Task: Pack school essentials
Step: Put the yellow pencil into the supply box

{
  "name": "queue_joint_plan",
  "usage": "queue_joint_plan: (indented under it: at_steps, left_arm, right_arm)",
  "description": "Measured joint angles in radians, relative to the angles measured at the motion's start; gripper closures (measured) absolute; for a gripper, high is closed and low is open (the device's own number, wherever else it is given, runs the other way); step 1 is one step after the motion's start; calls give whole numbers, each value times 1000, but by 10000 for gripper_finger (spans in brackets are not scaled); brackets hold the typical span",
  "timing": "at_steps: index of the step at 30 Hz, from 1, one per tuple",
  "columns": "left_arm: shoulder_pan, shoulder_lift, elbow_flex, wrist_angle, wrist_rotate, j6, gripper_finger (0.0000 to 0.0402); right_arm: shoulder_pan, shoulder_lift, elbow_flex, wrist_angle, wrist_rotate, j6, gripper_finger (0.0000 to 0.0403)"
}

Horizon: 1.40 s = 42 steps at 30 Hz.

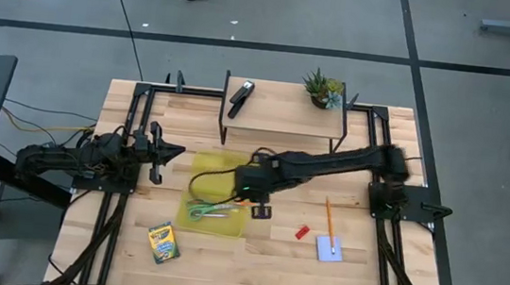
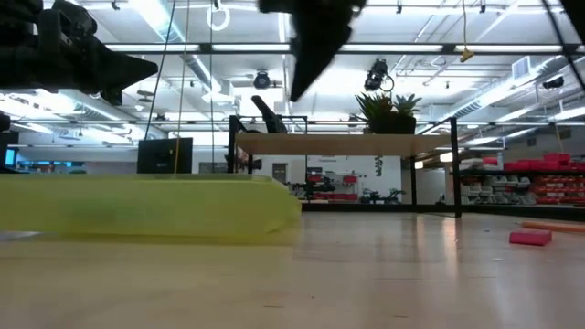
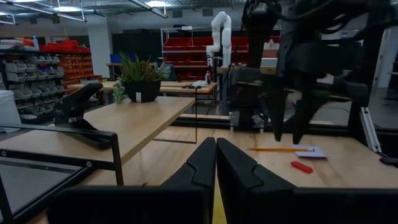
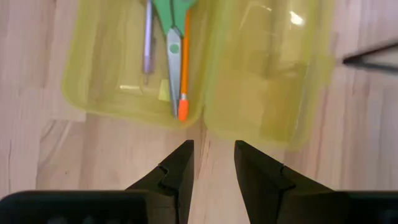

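A robotics lab or workshop — red parts-bin shelving (image 3: 59,59), a white robot arm (image 3: 221,28), ceiling strip lights (image 2: 174,23), grey concrete floor (image 1: 278,12).

Translucent yellow case (image 4: 186,62); green-handled scissors (image 4: 173,37); orange pen (image 4: 185,68); red piece (image 1: 302,232).

No readable text, labels, brand names, numbers or signs anywhere except on the crayon box. The yellow-green crayon box (image 1: 164,243) near the table's front-left has printing on its face that reads "Crayola". The pale blue notepad (image 1: 327,249) on the right shows no writing. Bins on the red shelving (image 2: 530,178) in the room behind have no legible markings.
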Motion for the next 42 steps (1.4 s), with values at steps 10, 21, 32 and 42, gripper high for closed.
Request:
queue_joint_plan:
  at_steps: [10,21,32,42]
  left_arm:
    - [0,0,0,0,1,0,378]
    - [0,0,0,-1,1,0,376]
    - [0,0,0,-1,1,0,381]
    - [0,0,0,-1,1,0,376]
  right_arm:
    - [117,-339,-593,235,0,399,280]
    - [219,-356,-733,109,58,726,280]
    - [259,-363,-739,16,79,897,280]
    - [315,-363,-739,12,76,1020,280]
